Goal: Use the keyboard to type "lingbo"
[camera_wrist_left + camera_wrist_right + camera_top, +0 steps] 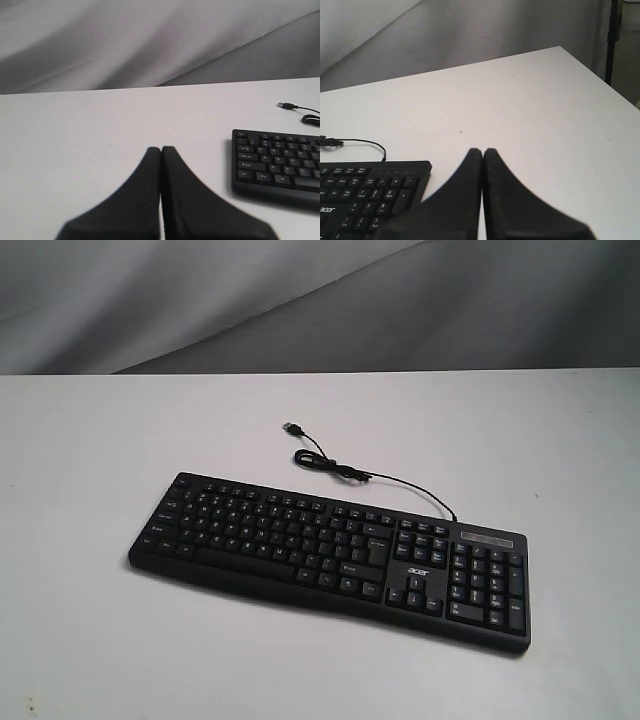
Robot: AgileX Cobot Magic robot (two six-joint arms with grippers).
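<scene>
The wide black keyboard (330, 555) lies slanted on the white table, its number pad toward the right and a small white "acer" logo near the arrow keys. Its thin black USB cable (345, 470) curls away behind it, ending in a loose plug. Neither arm shows in the exterior view. In the left wrist view my left gripper (161, 148) is shut with nothing in it, over bare table beside the keyboard's (277, 167) Ctrl-side end. My right gripper (483, 150) is likewise shut and holds nothing, off the number-pad end of the keyboard (370, 192).
The white table (100, 440) runs well past the keyboard on every side. Its far right corner and edge (590, 75) show in the right wrist view, with a dark stand leg (611, 40) beyond. Grey draped cloth (300, 300) forms the backdrop.
</scene>
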